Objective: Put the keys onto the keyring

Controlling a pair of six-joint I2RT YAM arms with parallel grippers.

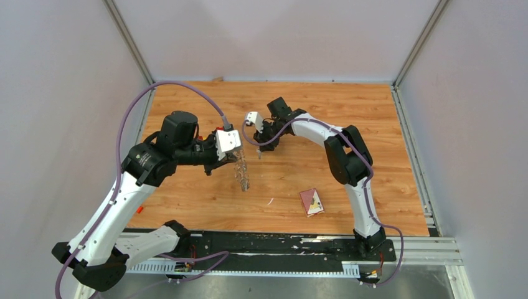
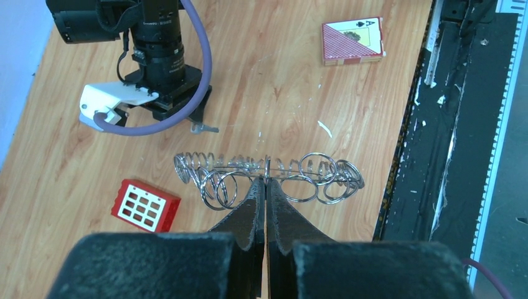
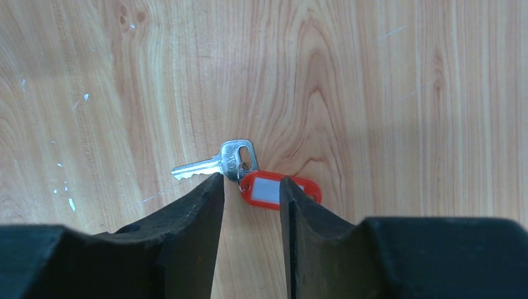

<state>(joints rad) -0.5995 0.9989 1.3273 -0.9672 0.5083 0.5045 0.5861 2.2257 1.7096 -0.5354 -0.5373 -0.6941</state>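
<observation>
Over the wooden bench (image 3: 373, 75), my left end effector (image 2: 265, 182) clamps the keyring (image 2: 314, 167) aloft for threading; my right end effector (image 3: 251, 187), jaws apart, straddles the key (image 3: 231, 159) by its tag (image 3: 264, 190).

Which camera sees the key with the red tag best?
The right wrist camera: the key and its red tag fill the middle, close up. The left wrist camera catches only a tiny grey sliver; from the top it is just a small grey bit by the right gripper.

A silver key (image 3: 215, 163) with a red tag (image 3: 280, 189) is seen on the wooden worktop (image 3: 373, 93), the tag lying partly between the parted jaws.
</observation>
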